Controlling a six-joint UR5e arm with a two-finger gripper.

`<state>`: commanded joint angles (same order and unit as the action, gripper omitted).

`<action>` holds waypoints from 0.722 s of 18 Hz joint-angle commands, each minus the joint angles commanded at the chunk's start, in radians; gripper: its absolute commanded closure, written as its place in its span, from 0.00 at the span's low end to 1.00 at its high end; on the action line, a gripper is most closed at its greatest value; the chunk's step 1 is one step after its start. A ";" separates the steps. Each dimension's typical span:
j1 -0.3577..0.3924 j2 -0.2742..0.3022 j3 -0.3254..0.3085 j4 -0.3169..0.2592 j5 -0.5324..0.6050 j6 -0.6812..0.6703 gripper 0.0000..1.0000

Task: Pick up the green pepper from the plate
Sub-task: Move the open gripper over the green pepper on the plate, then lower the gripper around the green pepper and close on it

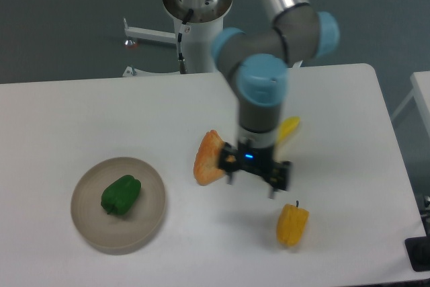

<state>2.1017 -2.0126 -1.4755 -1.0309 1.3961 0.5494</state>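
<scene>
From my feed I see the green pepper [121, 195] lying on the plate [149, 223], a little behind the dish's middle, with nothing touching it. The plate sits on the left part of the white tabletop [80, 119]. My gripper [250, 188] hangs above the middle of the tabletop, pointing down, well apart from the plate and to its right. Its two fingers [272, 191] stand spread wide with nothing between them. Just to the left of the gripper, partly hidden behind its body, is an orange-brown wedge of bread [207, 158]. A yellow banana [289, 128] pokes out from behind the wrist on the right side, most of it covered by the arm. A yellow pepper [292, 225] rests on the tabletop below and to the right of the gripper, near it but not in contact. The arm's base column [199, 25] rises behind the far edge of the tabletop
</scene>
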 joint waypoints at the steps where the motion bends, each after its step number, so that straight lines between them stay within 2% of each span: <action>1: -0.017 -0.002 -0.012 0.014 -0.012 -0.034 0.00; 4: -0.074 -0.005 -0.040 0.072 -0.019 -0.109 0.00; 11: -0.164 -0.044 -0.060 0.150 -0.019 -0.129 0.00; 13: -0.180 -0.054 -0.060 0.155 -0.019 -0.129 0.00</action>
<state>1.9221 -2.0662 -1.5355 -0.8759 1.3775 0.4203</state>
